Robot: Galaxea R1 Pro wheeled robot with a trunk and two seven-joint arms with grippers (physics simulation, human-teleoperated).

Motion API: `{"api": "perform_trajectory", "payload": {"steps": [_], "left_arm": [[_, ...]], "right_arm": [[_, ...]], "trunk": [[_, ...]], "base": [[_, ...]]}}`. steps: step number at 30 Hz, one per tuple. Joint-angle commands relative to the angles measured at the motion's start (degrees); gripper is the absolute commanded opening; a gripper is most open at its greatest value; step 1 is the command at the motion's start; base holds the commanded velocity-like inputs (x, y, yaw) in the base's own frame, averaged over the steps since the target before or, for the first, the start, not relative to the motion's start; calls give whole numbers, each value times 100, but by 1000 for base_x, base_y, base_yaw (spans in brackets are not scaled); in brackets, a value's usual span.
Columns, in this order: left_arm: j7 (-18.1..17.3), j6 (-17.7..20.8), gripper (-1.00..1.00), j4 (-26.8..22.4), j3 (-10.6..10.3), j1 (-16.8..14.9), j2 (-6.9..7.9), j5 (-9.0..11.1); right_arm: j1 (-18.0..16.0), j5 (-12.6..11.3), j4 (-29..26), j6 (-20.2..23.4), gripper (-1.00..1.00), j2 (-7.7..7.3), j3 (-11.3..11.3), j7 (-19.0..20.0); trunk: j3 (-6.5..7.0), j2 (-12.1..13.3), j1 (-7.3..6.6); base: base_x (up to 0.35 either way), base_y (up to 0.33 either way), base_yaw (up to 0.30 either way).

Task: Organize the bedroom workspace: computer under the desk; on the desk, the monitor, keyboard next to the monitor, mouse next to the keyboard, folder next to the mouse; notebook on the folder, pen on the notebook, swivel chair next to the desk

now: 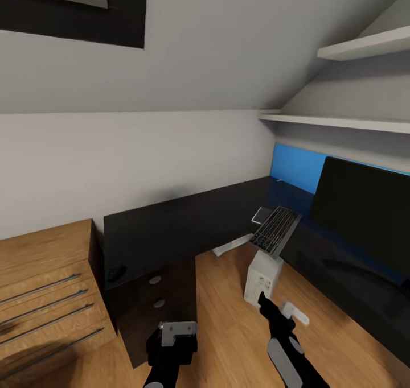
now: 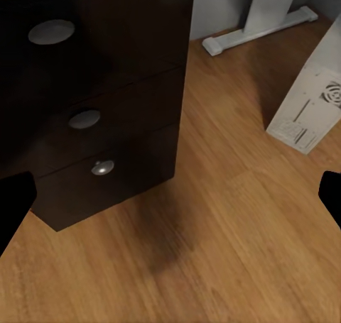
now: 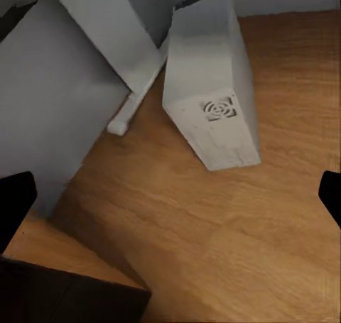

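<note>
The black L-shaped desk [image 1: 171,228] runs from the left to the right wall. The monitor [image 1: 364,211] stands on its right wing. The keyboard [image 1: 276,230] lies askew over the desk's inner edge, with a small flat grey notebook [image 1: 262,214] just behind it. The mouse [image 1: 117,272] sits on the desk's left end. On the floor below the keyboard stands the computer [image 1: 263,277] [image 2: 305,110] [image 3: 209,96]. My left gripper [image 1: 171,342] [image 2: 170,195] hangs open before the drawers [image 2: 106,89]. My right gripper [image 1: 266,307] [image 3: 170,199] is open, close to the computer. Folder, pen and swivel chair are out of view.
A wooden dresser [image 1: 45,285] stands at the left, against the desk's end. A white desk foot [image 1: 230,244] [image 2: 259,28] lies on the wooden floor [image 1: 228,331] behind the computer. White shelves [image 1: 336,120] and a blue wall panel [image 1: 296,166] hang above the right wing.
</note>
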Motion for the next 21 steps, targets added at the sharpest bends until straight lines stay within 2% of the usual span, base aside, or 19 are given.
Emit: {"api": "perform_trajectory", "payload": {"steps": [1,3,6,11,13,14,15,21], "left_arm": [[43,12,100,-10,-5,-2,1,50],[45,15,100,-11,-5,-2,0,49],[46,21,100,-12,-4,-2,-4,52],[47,27,100,-6,-9,-2,-9,56],[47,29,100,12,-15,-2,-24,58],[47,29,100,24,-17,-2,-34,58],[47,29,100,131,-15,-2,-103,56],[50,24,100,238,-8,-2,-158,48]], "right_arm": [[-43,-259,21,-102,100,0,27,-22],[-117,-617,47,-217,100,7,25,-9],[-355,-1592,52,-451,100,-24,9,153],[-461,-2239,-55,-504,100,-65,-76,505],[-491,-2563,-83,-512,100,-97,-137,893],[-495,-2609,-87,-513,100,-105,-146,995],[-501,-2715,-69,-515,100,-136,-164,1422],[-491,-2810,-25,-429,100,-152,-170,2103]], "trunk": [[-24,-45,23],[-60,-125,67],[-113,-246,133],[-203,-446,243],[-239,-526,286],[-257,-566,308],[-275,-606,330],[-383,-847,462]], "base": [[0,0,0],[0,0,0],[0,0,0],[0,0,0],[0,0,0],[0,0,0],[0,0,0],[0,0,0]]}}
